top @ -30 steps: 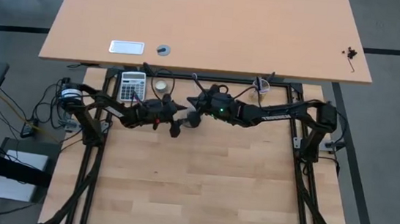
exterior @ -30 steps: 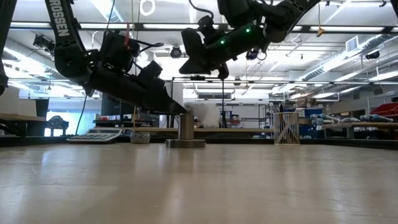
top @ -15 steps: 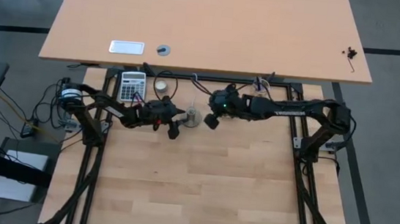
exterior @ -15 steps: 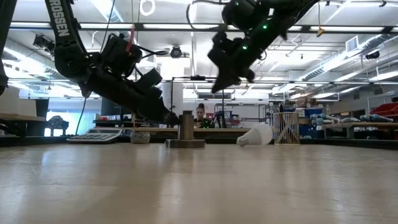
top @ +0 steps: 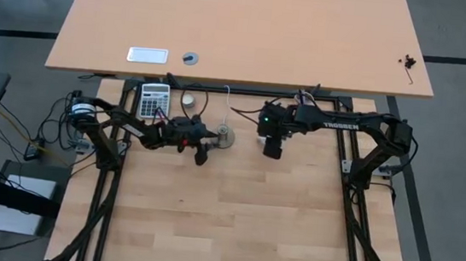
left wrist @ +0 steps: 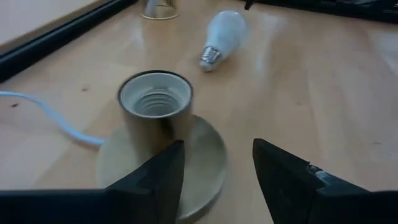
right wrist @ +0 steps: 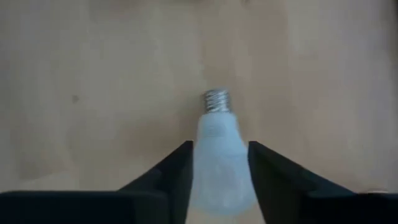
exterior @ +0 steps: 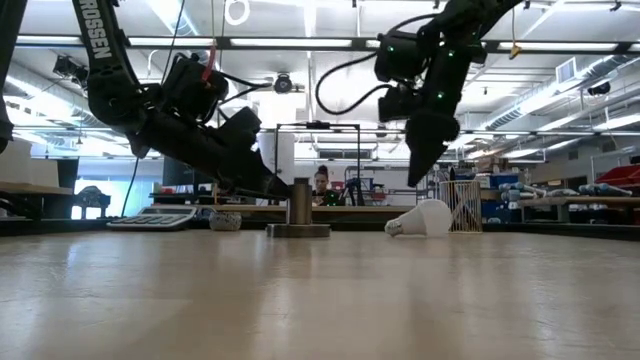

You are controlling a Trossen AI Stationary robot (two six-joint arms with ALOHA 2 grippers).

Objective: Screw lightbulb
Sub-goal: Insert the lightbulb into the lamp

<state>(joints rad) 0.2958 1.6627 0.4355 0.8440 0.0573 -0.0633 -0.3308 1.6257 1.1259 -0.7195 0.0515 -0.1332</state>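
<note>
The left gripper (left wrist: 214, 165) stands just beside the socket base (left wrist: 158, 121), its fingers closed on the socket between their tips; one second ago it sat a little farther back and wider. The socket's threaded mouth is empty, and its thin white cord (left wrist: 43, 118) trails off across the table (left wrist: 323, 93). The main change lies beyond: one second ago the right gripper (right wrist: 219, 163) hovered close over the socket with fingers pressed together, and half a second ago the lightbulb (exterior: 420, 218) already lay on the table. The bulb now rests on its side, well apart from the socket, screw end pointing toward it. The right gripper hangs directly above the bulb with fingers spread to either side of the globe, not yet gripping. In all likelihood the insertion failed and the bulb must be picked up again. The table is pale wood inside a dark frame; at its far edge sit a calculator (top: 154, 99) and a small round tin (top: 188, 99). Behind stands a larger tan desk (top: 243, 29).
</note>
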